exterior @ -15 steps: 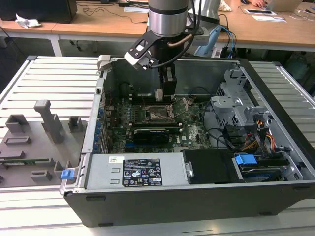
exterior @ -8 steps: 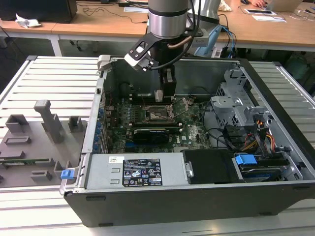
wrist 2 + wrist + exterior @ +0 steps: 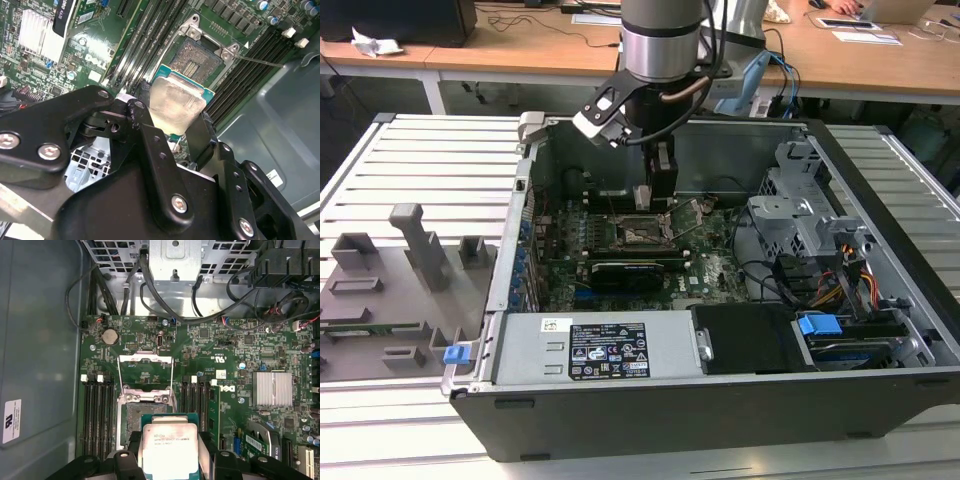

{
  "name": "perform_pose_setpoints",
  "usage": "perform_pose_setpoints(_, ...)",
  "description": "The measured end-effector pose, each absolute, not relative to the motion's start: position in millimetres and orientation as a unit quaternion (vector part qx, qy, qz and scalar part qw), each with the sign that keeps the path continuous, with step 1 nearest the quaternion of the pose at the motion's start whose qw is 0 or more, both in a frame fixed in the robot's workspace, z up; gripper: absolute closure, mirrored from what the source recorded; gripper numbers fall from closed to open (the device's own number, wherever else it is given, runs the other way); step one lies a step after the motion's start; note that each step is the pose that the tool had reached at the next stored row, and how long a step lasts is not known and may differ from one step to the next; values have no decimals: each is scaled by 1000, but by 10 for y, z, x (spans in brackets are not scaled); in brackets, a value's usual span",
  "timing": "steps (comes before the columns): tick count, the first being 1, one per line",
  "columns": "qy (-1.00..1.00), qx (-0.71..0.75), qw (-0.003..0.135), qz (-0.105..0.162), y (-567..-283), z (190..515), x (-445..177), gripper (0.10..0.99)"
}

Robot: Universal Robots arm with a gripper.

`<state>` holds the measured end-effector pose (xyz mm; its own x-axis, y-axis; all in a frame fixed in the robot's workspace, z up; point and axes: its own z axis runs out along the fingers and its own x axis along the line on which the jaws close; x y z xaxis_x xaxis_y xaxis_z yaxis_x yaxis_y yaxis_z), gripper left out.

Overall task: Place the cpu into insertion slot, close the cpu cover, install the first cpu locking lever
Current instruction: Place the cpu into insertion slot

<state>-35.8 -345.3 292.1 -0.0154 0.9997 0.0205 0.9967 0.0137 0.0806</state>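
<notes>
The gripper [image 3: 655, 198] is clamping the seemingly light, fragile cpu [image 3: 170, 447] by 2 edges, with the insertion slot [image 3: 645, 234] at its 6 o'clock in the exterior view.

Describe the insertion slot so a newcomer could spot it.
In the open computer case, find the green motherboard. The insertion slot sits between two banks of long black memory slots. Unlike them, it is square with a grey pin field.

Robotics lab in an office: open desktop PC case [image 3: 720, 410] on slatted aluminium bench [image 3: 430, 160], grey part fixtures [image 3: 420, 245] alongside, wooden desks [image 3: 520, 55] behind (cables, papers on top).
</notes>
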Motion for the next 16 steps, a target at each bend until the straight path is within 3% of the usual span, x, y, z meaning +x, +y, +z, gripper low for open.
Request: perform_pose_setpoints(16,702,711,20,34,-3352,2664,-358,557)
